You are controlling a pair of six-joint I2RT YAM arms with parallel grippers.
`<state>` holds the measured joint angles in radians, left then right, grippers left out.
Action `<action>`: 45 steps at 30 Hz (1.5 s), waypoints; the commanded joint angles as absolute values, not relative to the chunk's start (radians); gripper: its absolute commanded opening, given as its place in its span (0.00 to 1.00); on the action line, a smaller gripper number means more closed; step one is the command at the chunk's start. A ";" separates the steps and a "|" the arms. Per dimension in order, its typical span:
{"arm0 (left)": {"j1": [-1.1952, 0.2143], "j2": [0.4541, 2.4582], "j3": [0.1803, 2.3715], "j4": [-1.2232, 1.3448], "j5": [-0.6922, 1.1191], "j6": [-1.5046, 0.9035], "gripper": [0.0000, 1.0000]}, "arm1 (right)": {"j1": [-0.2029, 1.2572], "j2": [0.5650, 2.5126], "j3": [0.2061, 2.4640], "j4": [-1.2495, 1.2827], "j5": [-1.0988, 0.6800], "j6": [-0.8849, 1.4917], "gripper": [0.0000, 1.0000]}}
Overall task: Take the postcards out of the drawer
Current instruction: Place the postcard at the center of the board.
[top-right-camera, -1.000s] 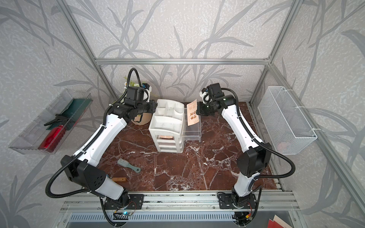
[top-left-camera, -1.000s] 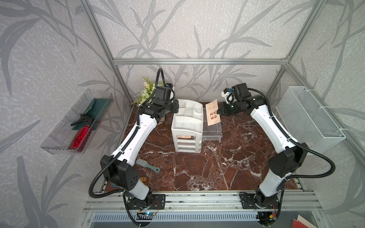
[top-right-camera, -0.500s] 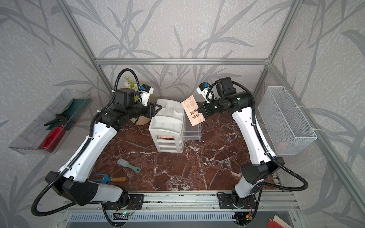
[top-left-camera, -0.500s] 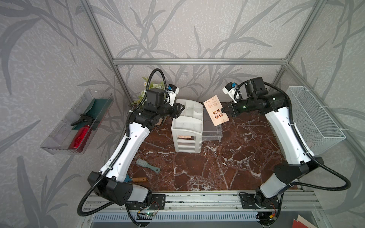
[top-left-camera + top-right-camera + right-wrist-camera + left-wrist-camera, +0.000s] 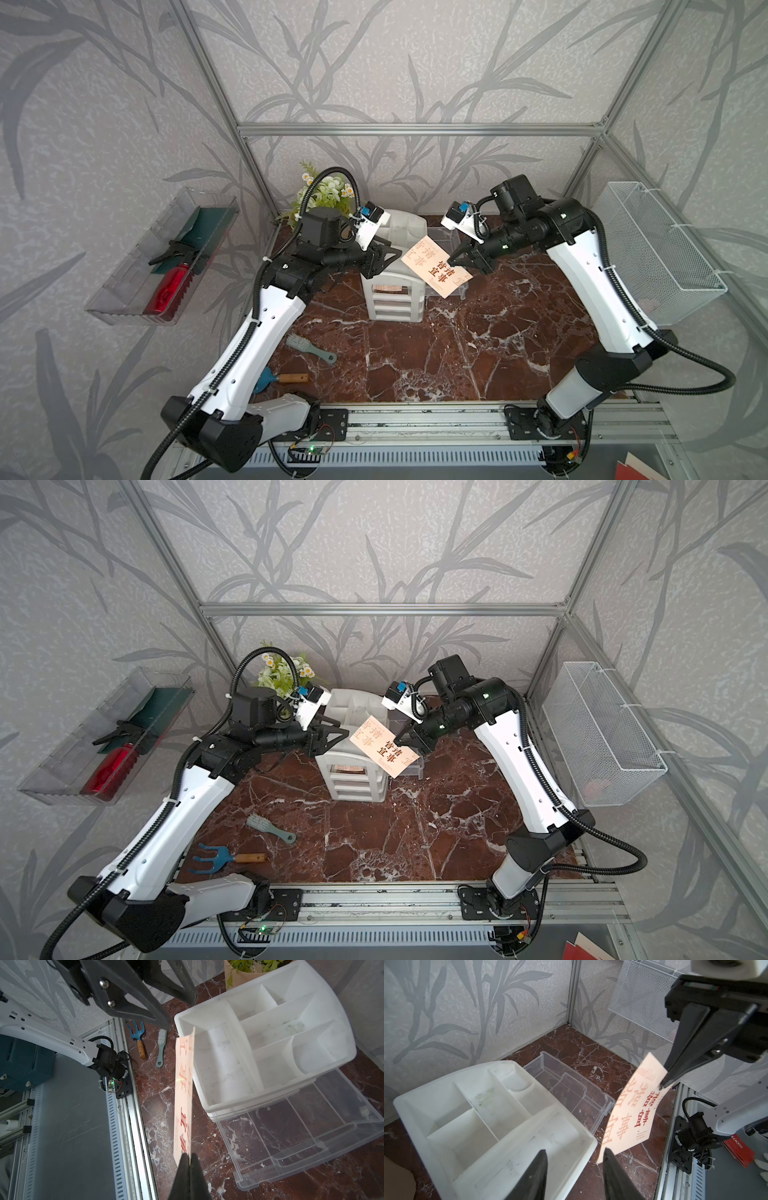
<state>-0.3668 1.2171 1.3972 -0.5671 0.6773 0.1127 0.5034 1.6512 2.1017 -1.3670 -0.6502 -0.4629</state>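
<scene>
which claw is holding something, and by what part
The right claw pinches the cream postcard at about the middle of one long edge; the left claw is open, holding nothing.

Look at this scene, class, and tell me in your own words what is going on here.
The right gripper is shut on cream-beige postcards printed with red and dark Chinese characters, holding them in the air above the brown marble tabletop. The left gripper is open, its jaws close to the cards' free end without clamping it. Below, the clear plastic drawer beside the white plastic organiser shows no cards inside.
</scene>
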 commanded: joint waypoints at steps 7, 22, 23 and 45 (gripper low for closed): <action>-0.381 1.226 1.397 -0.571 0.853 0.190 0.44 | 0.558 1.698 2.206 -1.465 -0.708 -0.596 0.00; -0.401 1.299 1.436 -0.643 0.967 0.264 0.24 | 0.592 1.806 2.341 -1.540 -0.687 -0.626 0.00; -0.402 1.301 1.435 -0.645 0.968 0.265 0.21 | 0.592 1.806 2.341 -1.540 -0.688 -0.625 0.00; -0.403 1.293 1.397 -0.586 0.949 0.214 0.00 | 0.584 1.798 2.339 -1.456 -0.678 -0.542 0.14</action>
